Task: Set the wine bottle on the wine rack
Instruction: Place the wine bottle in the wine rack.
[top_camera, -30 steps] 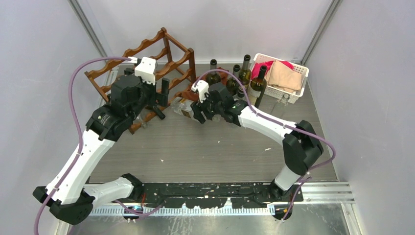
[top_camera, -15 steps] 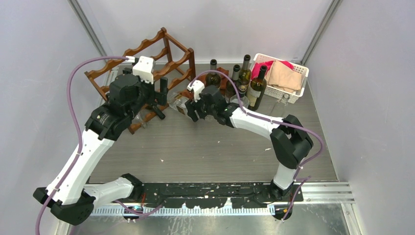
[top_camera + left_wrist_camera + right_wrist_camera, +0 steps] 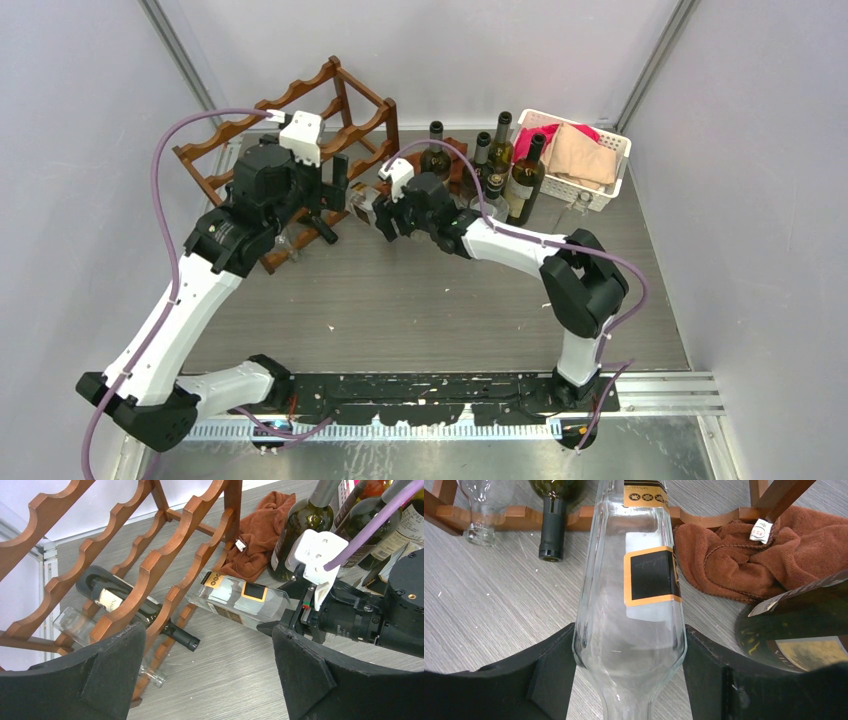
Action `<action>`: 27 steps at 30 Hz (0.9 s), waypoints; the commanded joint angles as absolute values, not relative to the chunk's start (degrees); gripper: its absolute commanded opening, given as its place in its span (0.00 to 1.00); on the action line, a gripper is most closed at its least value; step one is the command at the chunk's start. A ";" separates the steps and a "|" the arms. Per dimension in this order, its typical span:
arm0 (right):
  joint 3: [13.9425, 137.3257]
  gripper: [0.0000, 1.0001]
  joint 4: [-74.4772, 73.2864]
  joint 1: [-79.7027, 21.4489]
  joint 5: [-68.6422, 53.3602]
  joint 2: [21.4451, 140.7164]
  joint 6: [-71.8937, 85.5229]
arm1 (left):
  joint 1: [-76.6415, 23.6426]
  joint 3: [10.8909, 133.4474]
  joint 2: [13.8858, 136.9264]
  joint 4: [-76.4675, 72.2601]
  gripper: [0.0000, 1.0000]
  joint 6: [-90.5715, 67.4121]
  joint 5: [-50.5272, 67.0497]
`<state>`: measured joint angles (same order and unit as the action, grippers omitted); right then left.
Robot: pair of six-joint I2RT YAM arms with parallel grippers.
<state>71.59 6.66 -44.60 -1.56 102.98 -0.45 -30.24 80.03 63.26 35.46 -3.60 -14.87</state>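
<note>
your right claw [image 3: 629, 667] grips one clear bottle [image 3: 634, 605], base near the rack [image 3: 165, 545]. left claw [image 3: 207, 675] wide, empty. two racked bottles [image 3: 135, 607], six upright bottles [image 3: 527, 175] behind, i think.

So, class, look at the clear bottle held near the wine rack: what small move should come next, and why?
Probably ease the right hand forward, sliding the clear bottle base-first into the wine rack, in the cradle that looks free beside the dark bottle. The bottle is gripped lying roughly level, its base close to the front rail; the left hand is open and holds nothing.
</note>
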 commanded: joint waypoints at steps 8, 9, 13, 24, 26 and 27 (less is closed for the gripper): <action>76.69 0.01 35.19 -46.13 -0.18 107.44 1.80 | -28.51 81.76 63.98 32.80 0.95 -2.09 -12.49; 76.92 0.01 36.49 -46.14 -0.18 108.34 1.83 | -28.41 81.92 64.05 33.07 0.95 -2.04 -12.55; 79.48 0.02 40.33 -46.12 2.59 113.30 1.84 | -28.21 82.47 64.29 34.39 0.95 -2.12 -12.70; 92.64 0.40 43.95 -44.67 2.00 126.56 2.20 | -27.11 82.95 65.58 36.80 0.95 -1.63 -13.27; 95.36 0.52 43.96 -44.31 2.21 129.20 2.27 | -26.76 83.10 65.86 37.07 0.95 -1.29 -13.13; 96.45 0.60 43.90 -44.07 2.28 129.95 2.28 | -26.60 83.14 65.96 37.02 0.95 -1.24 -12.98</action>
<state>88.09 29.15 -45.36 0.97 130.13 1.72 -27.42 80.47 65.80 37.45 -2.37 -13.34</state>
